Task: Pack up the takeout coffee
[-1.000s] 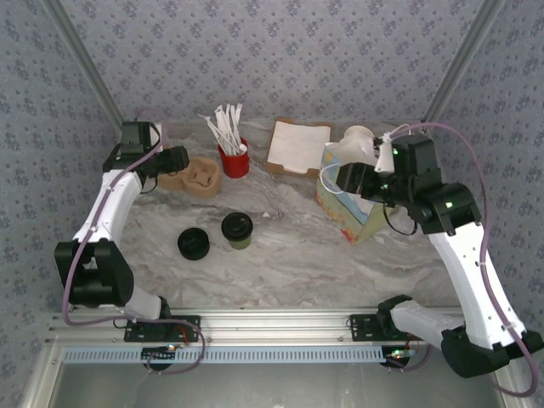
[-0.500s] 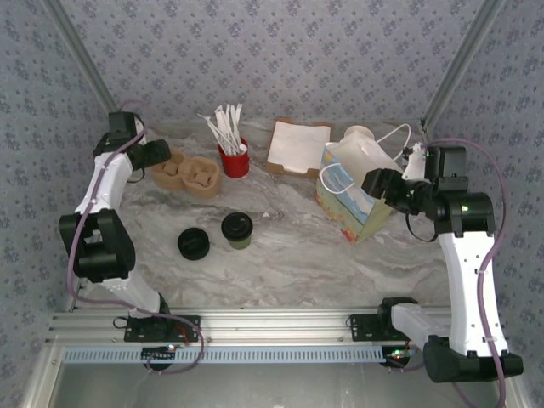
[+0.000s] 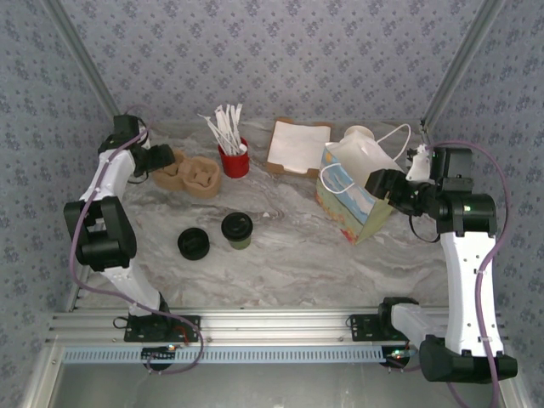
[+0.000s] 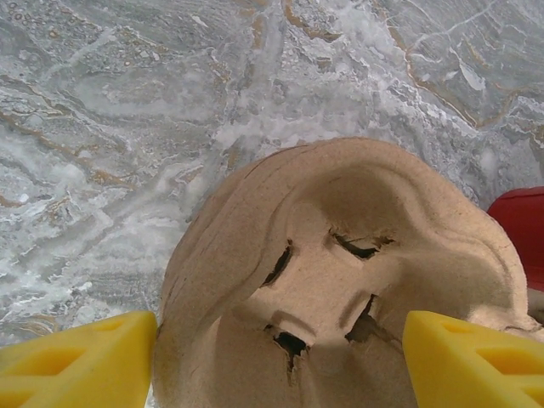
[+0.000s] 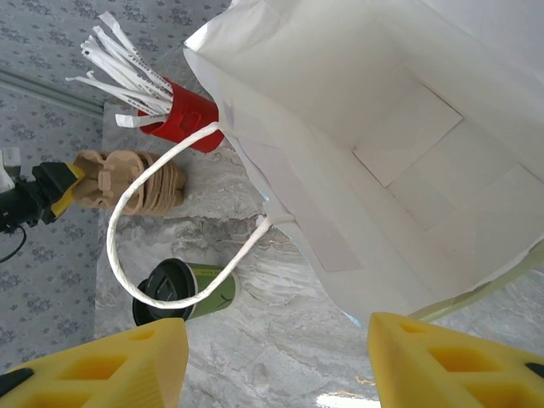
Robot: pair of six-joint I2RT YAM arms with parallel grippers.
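1. Standing upright on the surface, the takeout coffee [image 3: 237, 229] is sitting to the left of the paper bag [image 3: 340, 208] and a little nearer the arm bases, well apart from the bag. Its long axis is running straight up, with the black lid on top.
2. Loose black lids [image 3: 194, 244] are lying just beside the cup, on the side facing away from the bag.
3. The right end effector [image 3: 382, 183] is hovering at the bag's right side, close to its open mouth. Its fingers are standing apart with nothing between them.
4. The left end effector [image 3: 161, 159] is sitting farther left of the bag than the cup is, and toward the back. Its fingers are standing apart, straddling the near end of a pulp cup carrier [image 3: 191, 176], and no squeeze on it is showing.
5. As I am judging it, the left end effector is the nearer one. The cup is lying from it toward the bag and toward the bases, while the bag itself is standing between the right end effector and the cup.
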